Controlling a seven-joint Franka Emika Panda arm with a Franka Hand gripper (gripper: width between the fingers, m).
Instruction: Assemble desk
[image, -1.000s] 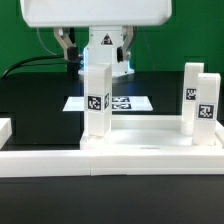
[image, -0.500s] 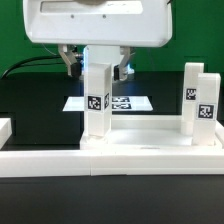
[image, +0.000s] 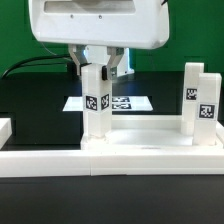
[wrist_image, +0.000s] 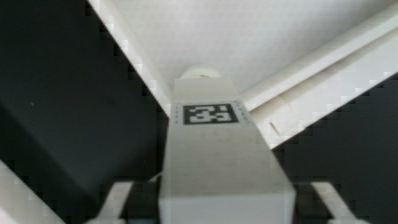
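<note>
Over at the exterior view's left, the gripper (image: 96, 66) sits astride the top of an upright leg (image: 96, 100) that stands on the desk top (image: 120, 155), its long axis vertical and running straight down from between the jaws. From the wrist view the fingers (wrist_image: 121, 200) flank the post closely on both sides, jaws narrowed around it, and they are gripping it. No readable writing anywhere, only black-and-white tags on this leg, on the two legs (image: 200, 105) toward the right, and on the marker board (image: 125, 102) behind.

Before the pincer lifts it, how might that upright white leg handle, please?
The leg looks like a stiff square plastic post, so probably rigid and light. Its smooth faces may slip in the pincer. Tall and narrow, it could tip if nudged.
</note>
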